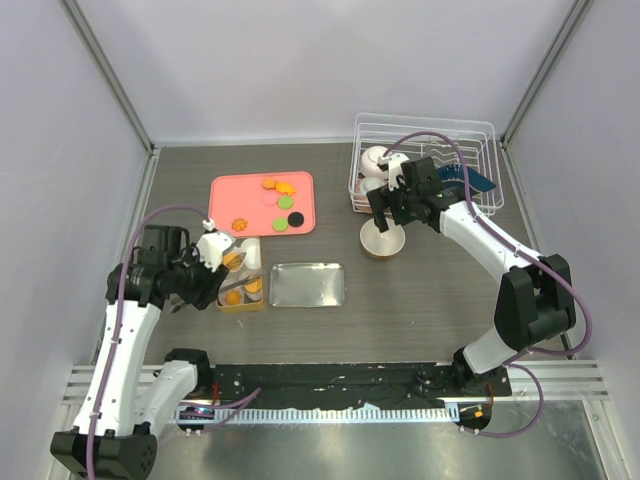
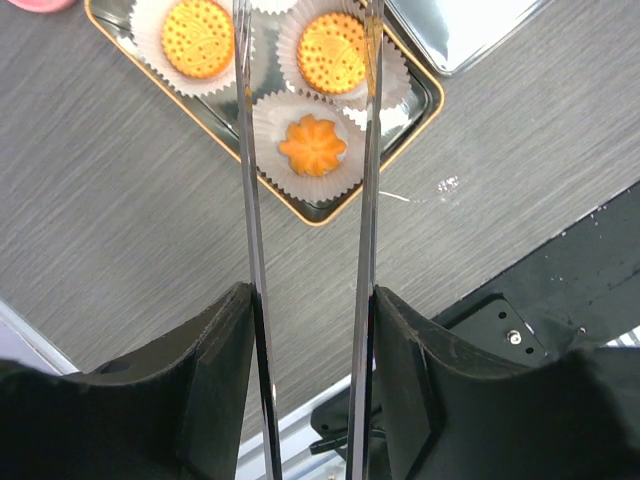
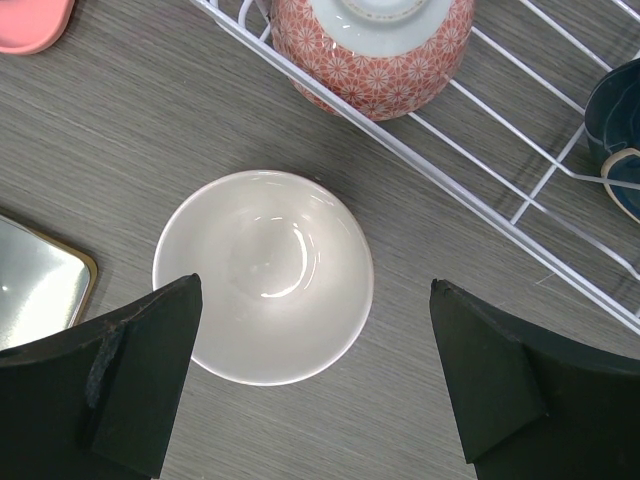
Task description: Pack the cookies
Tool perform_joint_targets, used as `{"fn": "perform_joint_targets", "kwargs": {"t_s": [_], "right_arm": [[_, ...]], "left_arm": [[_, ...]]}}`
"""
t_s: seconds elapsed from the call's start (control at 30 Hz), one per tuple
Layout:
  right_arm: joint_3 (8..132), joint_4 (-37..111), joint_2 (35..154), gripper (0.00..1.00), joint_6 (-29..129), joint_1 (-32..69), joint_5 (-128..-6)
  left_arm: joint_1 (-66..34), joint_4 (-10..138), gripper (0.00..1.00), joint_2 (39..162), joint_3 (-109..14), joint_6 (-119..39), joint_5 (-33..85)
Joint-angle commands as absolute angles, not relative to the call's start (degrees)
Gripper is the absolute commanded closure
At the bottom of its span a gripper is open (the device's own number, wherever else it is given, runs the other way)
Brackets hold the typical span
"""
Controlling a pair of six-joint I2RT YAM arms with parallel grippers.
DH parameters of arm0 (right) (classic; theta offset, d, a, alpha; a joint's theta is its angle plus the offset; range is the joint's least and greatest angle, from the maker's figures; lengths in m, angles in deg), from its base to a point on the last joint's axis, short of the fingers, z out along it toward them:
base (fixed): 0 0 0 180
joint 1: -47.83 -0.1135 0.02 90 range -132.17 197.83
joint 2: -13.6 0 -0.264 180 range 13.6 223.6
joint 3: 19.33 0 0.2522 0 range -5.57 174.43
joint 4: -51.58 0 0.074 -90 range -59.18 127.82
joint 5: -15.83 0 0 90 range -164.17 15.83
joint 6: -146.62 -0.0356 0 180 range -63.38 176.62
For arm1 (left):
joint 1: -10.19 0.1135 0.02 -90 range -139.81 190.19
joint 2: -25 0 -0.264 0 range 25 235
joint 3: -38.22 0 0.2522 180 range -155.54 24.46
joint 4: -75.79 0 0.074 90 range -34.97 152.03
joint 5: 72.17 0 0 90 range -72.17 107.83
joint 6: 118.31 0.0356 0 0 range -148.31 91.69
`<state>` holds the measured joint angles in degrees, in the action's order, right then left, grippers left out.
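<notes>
Several cookies (image 1: 278,205), orange, pink, green and one black, lie on a pink tray (image 1: 225,195). In the left wrist view three orange cookies sit in white paper cups inside a gold-rimmed tin (image 2: 420,110): a flower-shaped one (image 2: 312,145) and two round ones (image 2: 197,38). My left gripper (image 2: 310,295) is shut on metal tongs (image 2: 247,200). The tong blades stand apart on either side of the flower cookie's cup. Over a white bowl (image 3: 262,275) my right gripper (image 3: 315,285) hangs open and holds nothing.
The tin's silver lid (image 1: 308,285) lies right of the tin (image 1: 243,292). A white wire dish rack (image 1: 430,160) at the back right holds a red-patterned bowl (image 3: 370,45) and a dark blue dish (image 3: 615,135).
</notes>
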<state>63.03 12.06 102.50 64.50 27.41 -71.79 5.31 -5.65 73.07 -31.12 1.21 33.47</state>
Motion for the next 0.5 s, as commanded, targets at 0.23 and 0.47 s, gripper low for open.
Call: {"fn": "perform_joint_targets", "kwargs": {"t_s": [0.23,0.47], "right_arm": [[65.45,12.59,102.89,0.0,65.23,27.18,-72.23],[65.62,12.68,103.07,0.0,65.32,27.09,-72.32]], "left_arm": [[5.01,5.33,0.48,73.95,-37.06,-6.06,31.46],[5.09,14.73,0.47,82.99,-41.19,-11.59,32.33]]}}
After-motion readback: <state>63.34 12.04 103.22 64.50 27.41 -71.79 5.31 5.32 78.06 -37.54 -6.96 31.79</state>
